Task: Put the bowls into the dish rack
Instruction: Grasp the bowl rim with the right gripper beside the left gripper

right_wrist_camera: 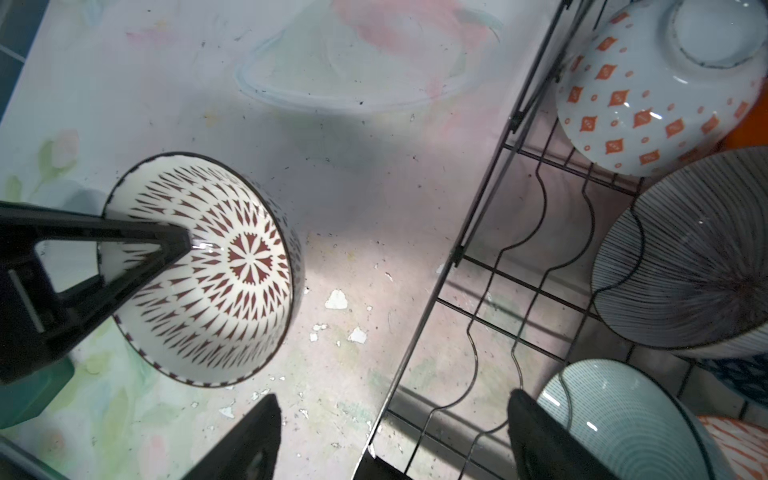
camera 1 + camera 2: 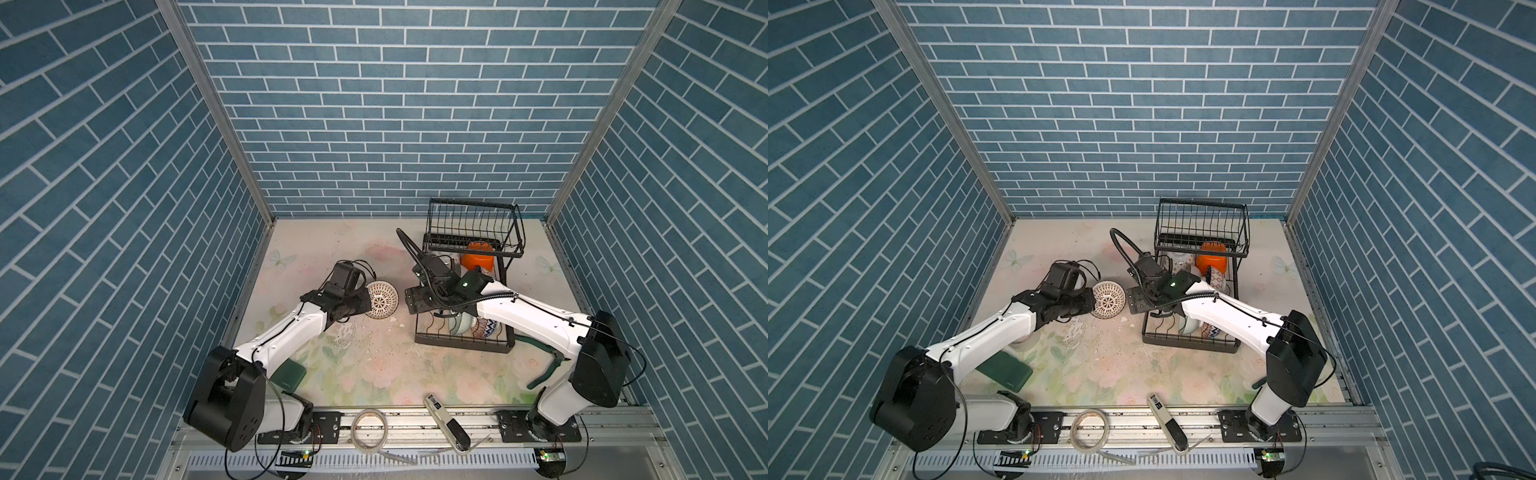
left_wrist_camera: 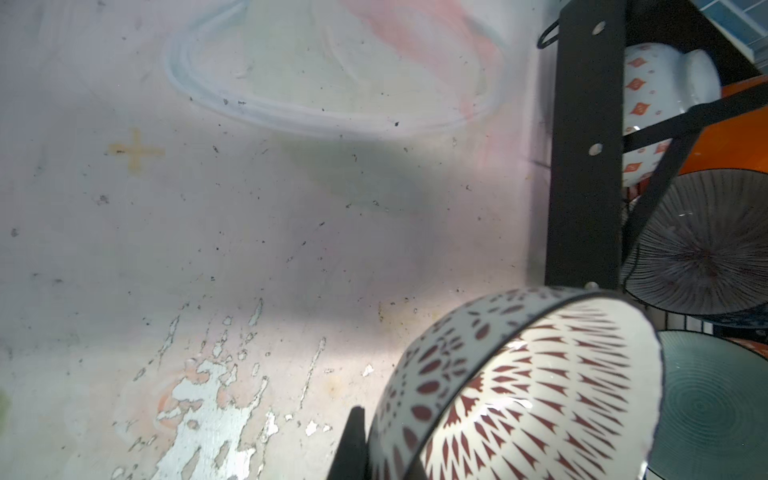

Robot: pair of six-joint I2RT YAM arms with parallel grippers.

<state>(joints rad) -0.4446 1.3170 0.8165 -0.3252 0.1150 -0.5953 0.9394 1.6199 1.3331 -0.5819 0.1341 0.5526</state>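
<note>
Right wrist view: left tool [image 1: 178, 245] pinched bowl [image 1: 216, 307] rim; right tool [image 1: 392, 399] spread.
Top view: bowl 9 o'clock from rack [image 2: 463, 345].

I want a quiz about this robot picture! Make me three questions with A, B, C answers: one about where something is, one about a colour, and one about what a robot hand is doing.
1. Where is the orange bowl?
A) on a wall shelf
B) in the dish rack, on its lower level
C) in a sink

2. What colour is the pattern on the patterned bowl that the left gripper holds?
A) blue
B) green
C) red-brown

3. How is the right gripper?
A) open, holding nothing
B) shut on a bowl
C) shut on a spoon

Answers:
1 B, it sits inside the rack's wires in both top views.
2 C, the wrist views show red-brown marks on white.
3 A, its jaws stand wide apart, gripping nothing.
</note>
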